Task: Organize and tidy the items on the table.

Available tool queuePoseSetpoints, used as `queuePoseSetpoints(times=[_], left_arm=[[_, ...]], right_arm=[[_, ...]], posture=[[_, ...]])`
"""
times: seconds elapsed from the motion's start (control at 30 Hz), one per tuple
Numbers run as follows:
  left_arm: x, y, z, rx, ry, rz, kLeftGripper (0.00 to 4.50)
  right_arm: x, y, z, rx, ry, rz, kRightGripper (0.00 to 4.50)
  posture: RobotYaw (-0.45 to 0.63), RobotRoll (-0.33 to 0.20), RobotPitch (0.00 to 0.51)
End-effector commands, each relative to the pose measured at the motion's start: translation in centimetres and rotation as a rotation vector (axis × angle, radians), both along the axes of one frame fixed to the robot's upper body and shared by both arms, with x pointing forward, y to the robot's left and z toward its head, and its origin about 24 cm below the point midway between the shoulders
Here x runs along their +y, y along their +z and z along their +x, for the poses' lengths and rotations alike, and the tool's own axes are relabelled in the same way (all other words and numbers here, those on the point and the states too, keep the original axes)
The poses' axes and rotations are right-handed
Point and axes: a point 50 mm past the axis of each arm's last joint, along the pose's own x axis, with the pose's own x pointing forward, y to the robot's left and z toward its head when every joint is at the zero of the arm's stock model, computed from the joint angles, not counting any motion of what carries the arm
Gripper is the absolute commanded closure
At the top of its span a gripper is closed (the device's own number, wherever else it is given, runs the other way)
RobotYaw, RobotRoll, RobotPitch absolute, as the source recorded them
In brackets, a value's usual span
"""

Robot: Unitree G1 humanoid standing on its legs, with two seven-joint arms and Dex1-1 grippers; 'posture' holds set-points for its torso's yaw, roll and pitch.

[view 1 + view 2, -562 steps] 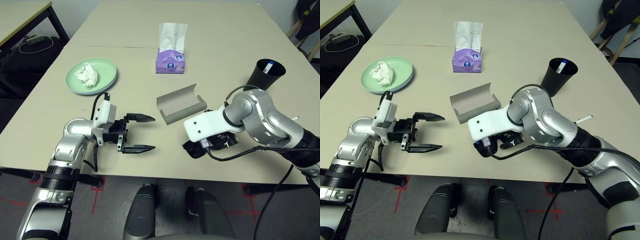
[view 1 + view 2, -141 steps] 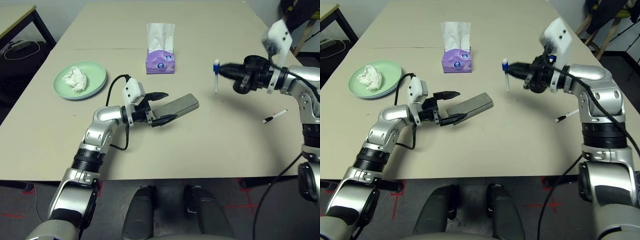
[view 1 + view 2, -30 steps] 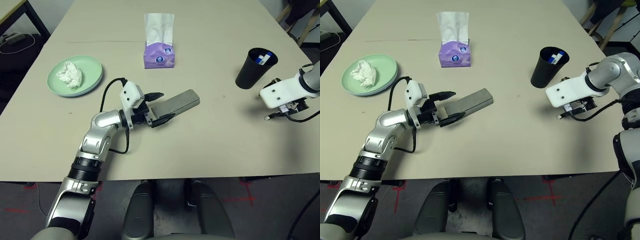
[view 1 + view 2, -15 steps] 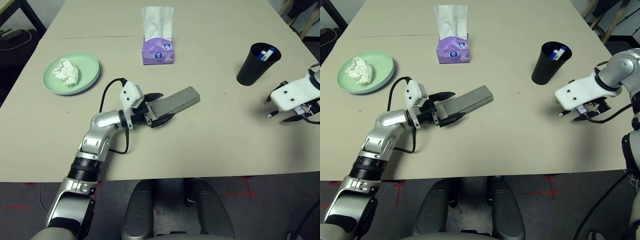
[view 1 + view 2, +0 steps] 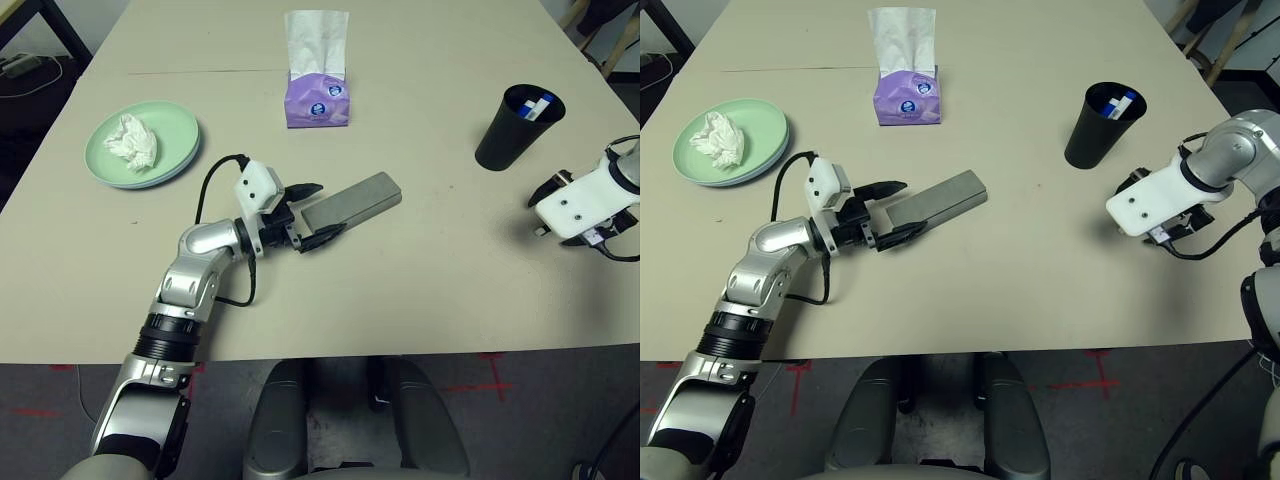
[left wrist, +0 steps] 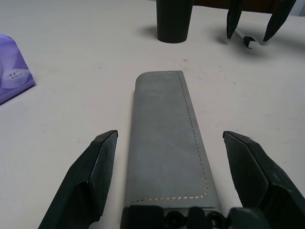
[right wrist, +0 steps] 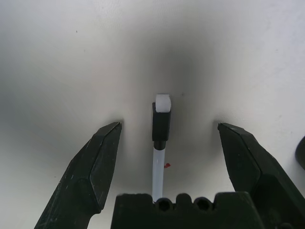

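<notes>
My right gripper wide, straddling white marker pen, right edge of frame; off-centre closing could roll pen away.

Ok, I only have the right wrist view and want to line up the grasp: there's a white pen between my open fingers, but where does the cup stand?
Observer: The black cup stands upright on the table, just beyond the right gripper and a little toward the robot's left.
Operator: Anything in it already?
Observer: Yes, two white and blue markers stick up inside it.
Operator: And is the left arm in my way?
Observer: No. The left gripper is across the table, open around the near end of the grey glasses case, well apart from the white pen.
</notes>
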Motion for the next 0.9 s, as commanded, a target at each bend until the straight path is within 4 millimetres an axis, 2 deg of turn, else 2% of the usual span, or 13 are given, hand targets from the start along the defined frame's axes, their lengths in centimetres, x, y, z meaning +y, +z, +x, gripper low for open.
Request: queuePoseSetpoints(times=[0.03,0.07,0.17,0.47,0.5,0.9], left_arm=[[0.2,0.0,-0.1,-0.002,0.000,0.009,0.00],[0.2,0.0,-0.1,-0.003,0.000,0.009,0.00],[0.2,0.0,0.0,-0.004,-0.001,0.011,0.00],[-0.1,0.7,0.2,-0.034,-0.029,-0.003,0.00],[-0.3,0.9,0.1,-0.041,-0.043,-0.010,0.00],[-1.0,1.5,-0.7,-0.055,-0.187,-0.036,0.00]], right_arm=[[-0.6,-1.3,-0.5,0.034,-0.012,-0.007,0.05],[-0.6,-1.4,-0.5,0.033,-0.012,-0.005,0.05],[-0.5,-1.7,-0.6,0.045,-0.007,0.014,0.67],[-0.4,-1.2,-0.6,0.048,-0.005,0.022,3.98],[-0.4,-1.2,-0.6,0.047,-0.007,0.024,4.17],[0.0,0.0,-0.2,0.011,-0.022,0.081,4.17]], posture=[[0.08,0.000,0.276],[0.08,0.000,0.276],[0.08,0.000,0.274],[0.07,0.000,0.254],[0.07,0.000,0.252],[0.06,0.000,0.225]])
